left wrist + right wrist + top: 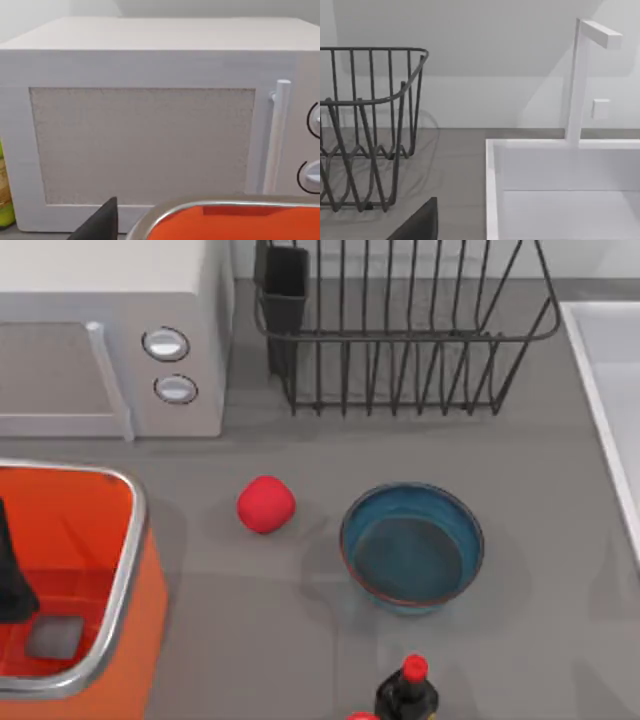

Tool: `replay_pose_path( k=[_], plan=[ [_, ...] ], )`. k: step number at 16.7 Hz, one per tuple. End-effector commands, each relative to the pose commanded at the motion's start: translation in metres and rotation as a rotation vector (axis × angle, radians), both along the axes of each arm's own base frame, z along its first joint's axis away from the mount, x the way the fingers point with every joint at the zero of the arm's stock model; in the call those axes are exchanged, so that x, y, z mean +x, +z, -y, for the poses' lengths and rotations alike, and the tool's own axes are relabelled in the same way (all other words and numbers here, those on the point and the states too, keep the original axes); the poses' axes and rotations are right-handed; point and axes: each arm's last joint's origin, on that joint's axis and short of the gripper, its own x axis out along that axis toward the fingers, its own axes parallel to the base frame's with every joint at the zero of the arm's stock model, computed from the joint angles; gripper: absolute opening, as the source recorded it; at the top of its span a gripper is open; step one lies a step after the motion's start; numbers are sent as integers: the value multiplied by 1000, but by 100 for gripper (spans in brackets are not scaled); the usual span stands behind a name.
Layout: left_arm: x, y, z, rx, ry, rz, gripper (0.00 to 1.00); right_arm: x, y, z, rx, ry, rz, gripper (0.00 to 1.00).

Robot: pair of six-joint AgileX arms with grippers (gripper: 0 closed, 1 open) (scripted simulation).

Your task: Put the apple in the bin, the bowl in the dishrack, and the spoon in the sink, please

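Note:
The red apple [265,504] lies on the grey counter, just left of the teal-blue bowl [412,548], which stands upright and empty. At the left is the orange bin [128,570] with its metal rim [210,206]. The black wire dishrack [400,335] stands at the back, also seen in the right wrist view [370,125]. The white sink [610,390] runs along the right edge, with its basin [560,200] close in the right wrist view. The spoon is out of view. A dark part of my left gripper [10,580] hangs over the bin. A dark part of my right gripper [420,222] is near the sink's corner.
A white microwave [110,340] fills the back left, right behind the bin [150,145]. A dark bottle [408,695] with a red cap stands at the front, with a small red thing [362,717] beside it. A white faucet [577,80] rises behind the sink.

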Motion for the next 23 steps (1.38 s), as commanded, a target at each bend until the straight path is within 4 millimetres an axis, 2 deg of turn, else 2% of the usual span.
replay_pose_path(
  k=[3,5,8,11,14,17,20,23],
  plan=[
    [0,2,0,1,-3,-7,100,0,0,0,0,0,0,100],
    [1,11,2,6,-19,-44,100,0,0,0,0,0,0,100],
    [6,35,7,25,-65,-156,100,0,0,0,0,0,0,100],
    [24,68,15,60,-131,-329,100,0,0,0,0,0,0,100],
    [59,98,31,114,-212,-538,100,0,0,0,0,0,0,100],
    [109,117,57,185,-298,-757,100,0,0,0,0,0,0,100],
    [163,115,93,270,-381,-971,100,0,0,0,0,0,0,100],
    [209,95,134,360,-455,-1166,100,0,0,0,0,0,0,100]
  ],
)
